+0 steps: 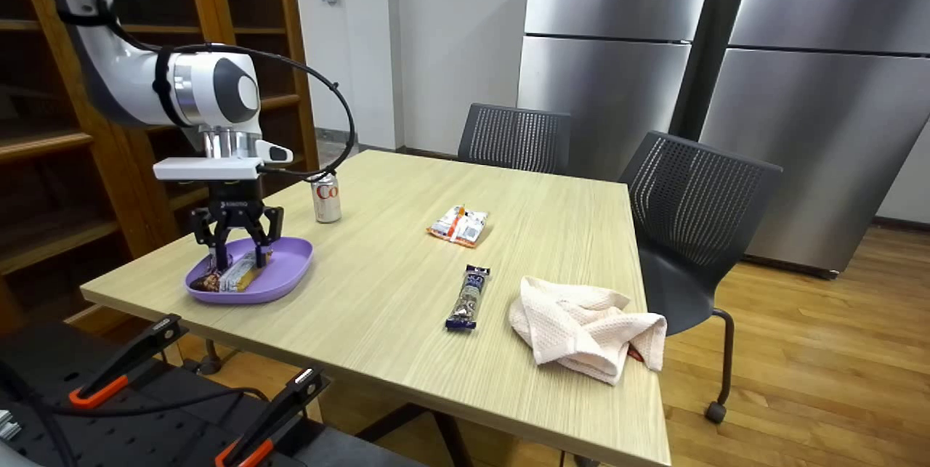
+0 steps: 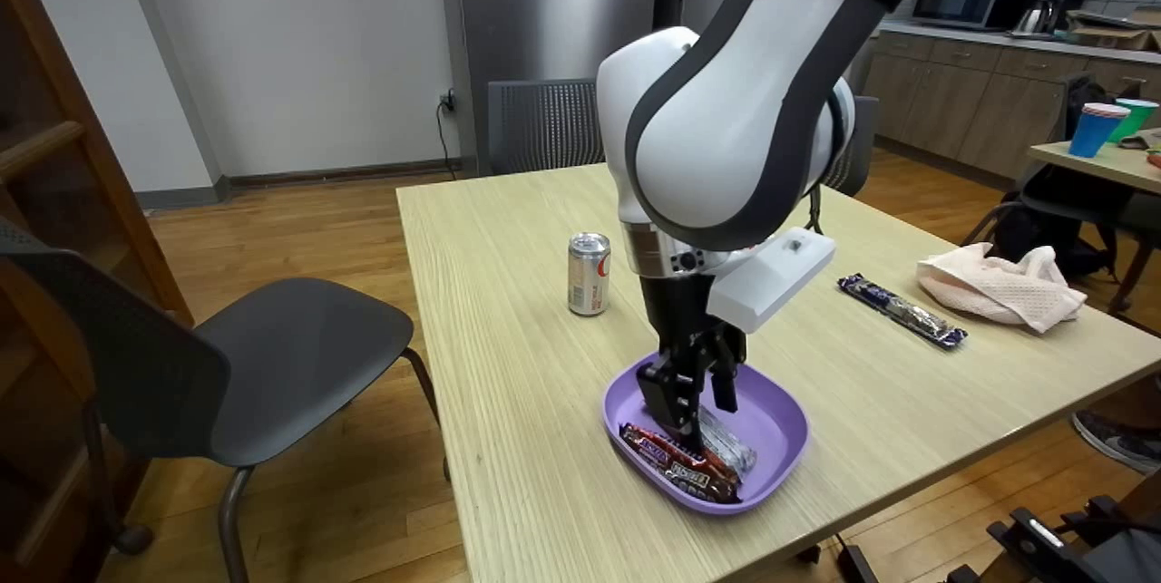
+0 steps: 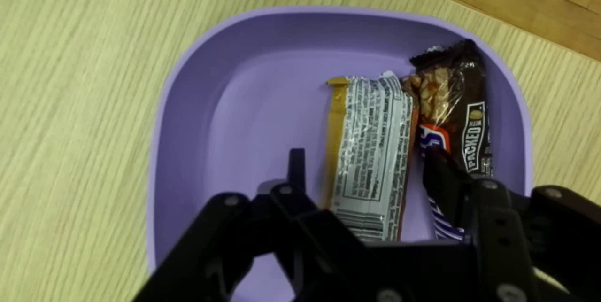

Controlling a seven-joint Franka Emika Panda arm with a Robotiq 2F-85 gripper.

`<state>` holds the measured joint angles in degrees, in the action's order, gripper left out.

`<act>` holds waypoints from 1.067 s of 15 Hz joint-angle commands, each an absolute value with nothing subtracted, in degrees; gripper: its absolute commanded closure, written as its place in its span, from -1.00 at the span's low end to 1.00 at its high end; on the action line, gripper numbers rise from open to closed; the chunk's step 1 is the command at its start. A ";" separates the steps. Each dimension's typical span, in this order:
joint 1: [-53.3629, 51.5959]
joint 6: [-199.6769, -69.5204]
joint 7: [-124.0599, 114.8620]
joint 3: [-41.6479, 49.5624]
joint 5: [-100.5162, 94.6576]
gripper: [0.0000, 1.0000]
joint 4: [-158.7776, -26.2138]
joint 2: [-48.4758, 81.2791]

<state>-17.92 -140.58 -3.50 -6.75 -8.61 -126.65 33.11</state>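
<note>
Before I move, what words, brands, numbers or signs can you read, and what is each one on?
"Co", in red: silver metal soda can; its other print is too small.
"PACKED": brown shiny plastic candy-bar wrapper; brand lettering partly hidden.
White-backed, yellow-edged bar wrapper: print too small to read.
Dark-blue-ended clear plastic bar wrapper: lettering too blurred.
White-and-orange crinkled bag: print too blurred.
Black two-fingered gripper: lettering too small.

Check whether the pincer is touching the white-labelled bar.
Apart: in the wrist view, purple tray shows between the white-labelled bar and the open pincer on both sides.
</note>
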 commanded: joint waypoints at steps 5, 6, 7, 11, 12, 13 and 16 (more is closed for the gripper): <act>-17.54 -139.09 -4.69 -6.75 -8.69 -1.00 -126.44 31.62; -17.43 -139.18 -4.69 -6.70 -8.63 -1.00 -126.59 31.44; -17.18 -139.41 -4.64 -6.65 -8.49 -1.00 -126.97 31.03; -15.73 -140.29 -4.35 -6.24 -7.79 -1.00 -128.35 29.29; -15.28 -140.47 -4.25 -6.10 -7.68 -1.00 -128.63 28.84; -14.74 -140.63 -4.09 -6.03 -7.54 -1.00 -128.96 28.34; -12.92 -141.12 -3.57 -5.55 -7.25 -1.00 -130.02 26.90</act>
